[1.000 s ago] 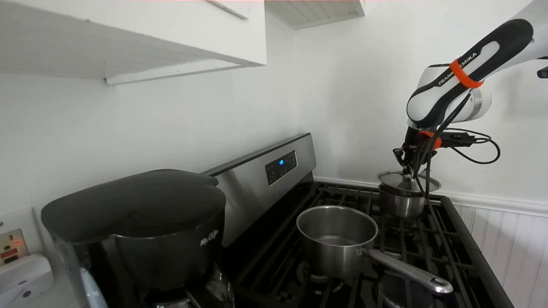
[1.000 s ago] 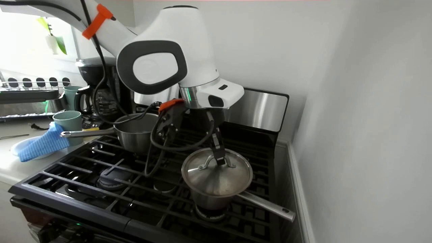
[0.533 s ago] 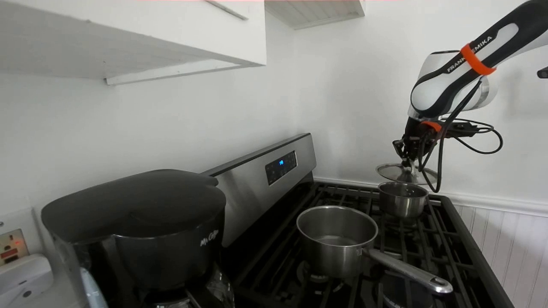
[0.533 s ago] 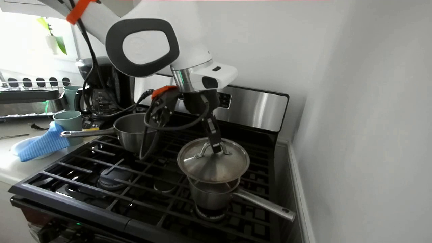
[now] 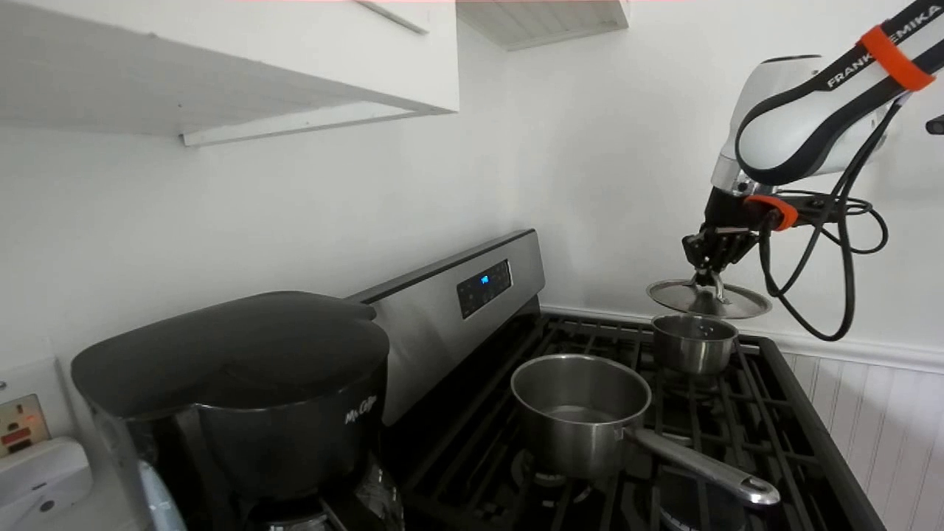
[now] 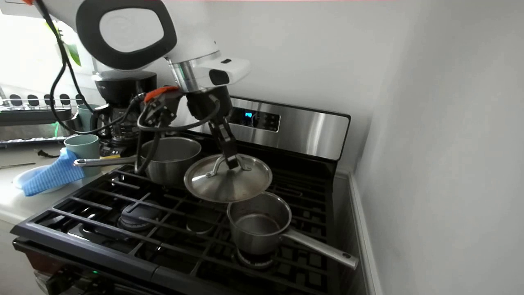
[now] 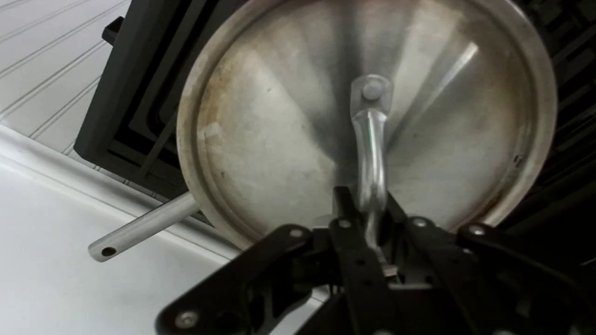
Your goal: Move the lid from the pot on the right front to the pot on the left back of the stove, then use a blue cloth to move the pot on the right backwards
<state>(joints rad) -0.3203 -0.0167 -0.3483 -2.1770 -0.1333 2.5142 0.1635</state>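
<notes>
Fingers (image 7: 354,251), one pair: yours, clamped on the lid (image 6: 227,186) by its arched handle (image 7: 370,149), which runs between them in the wrist view.

Lid, round, shiny metal, browned in patches toward the rim: you hold it in the air above the stove (image 6: 90,249), off to one side of the mouth of the small pot (image 6: 258,241) in an exterior view.

Small pot, metal: upright on the stove, open at the top; its long handle points toward the wall (image 6: 430,123) and shows past the lid in your wrist view.

Larger pot (image 5: 582,446), metal: upright on the stove near the control panel (image 6: 307,131), likewise open at the top; partly hidden from you in an exterior view.

Stove, black, dark iron grates under both pots; control panel of steel, its display (image 6: 248,115) lit blue.

Blue cloth (image 6: 53,176), one: on the desk (image 6: 8,207) beside the stove, draped over a white object (image 6: 23,174) that you cannot fully make out, just beside a pale green cup (image 6: 84,147).

Coffee maker (image 5: 228,354), black, lettered in white: on the desk, near the larger pot; you see it in both exterior views.

Second green cup (image 6: 85,116): behind the first, partly hidden.

Outlet (image 5: 13,424), on the wall: a small red light on its face.
</notes>
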